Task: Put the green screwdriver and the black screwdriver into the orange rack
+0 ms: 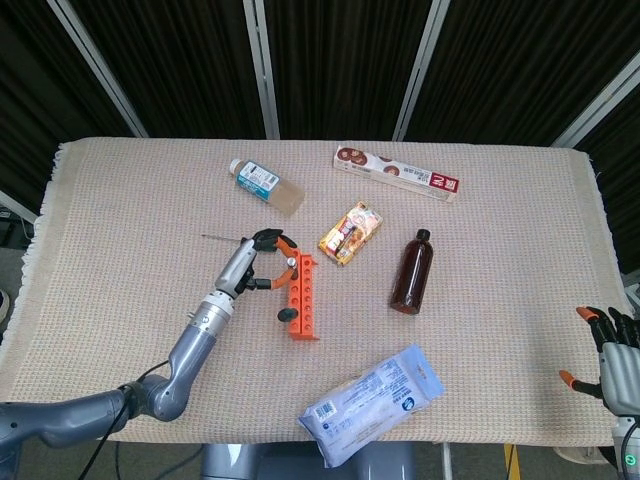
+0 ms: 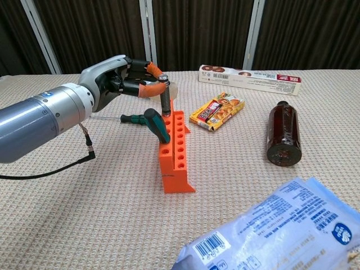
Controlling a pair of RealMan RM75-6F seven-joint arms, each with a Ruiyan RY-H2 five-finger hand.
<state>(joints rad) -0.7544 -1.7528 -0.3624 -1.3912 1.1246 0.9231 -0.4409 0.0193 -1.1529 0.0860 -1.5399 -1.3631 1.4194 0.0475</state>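
Cloth (image 1: pixel 120 300) of a beige weave covers the whole table, and the left hand (image 2: pixel 121 77) reaches in from the seven o'clock side, its orange-tipped fingers (image 2: pixel 147 88) pinching the top of a grey tool shaft (image 2: pixel 165 102) that stands upright in the far end of the orange rack (image 2: pixel 176 154). A green screwdriver (image 2: pixel 135 118) lies flat on the cloth at about nine o'clock from the rack, its thin blade pointing away to the left. In the rack's nearer holes sits the black screwdriver (image 2: pixel 156 125) (its dark handle has a greenish tint in the chest view), and it leans over toward the left rather than standing straight. At eleven o'clock from the rack lies a clear bottle (image 1: pixel 265 186) with a blue-and-white label; at one o'clock, just beside the rack's far end, a small yellow snack pack (image 1: pixel 350 232). Farther back, around one o'clock, a long biscuit box (image 1: pixel 397 174) lies across the cloth. A brown bottle (image 1: pixel 412 271) lies on its side at three o'clock from the rack. A blue-and-white plastic packet (image 1: pixel 372 403) hangs over the near edge at five o'clock. The right hand (image 1: pixel 612 353) waits above the table's near right corner, fingers apart and holding nothing.
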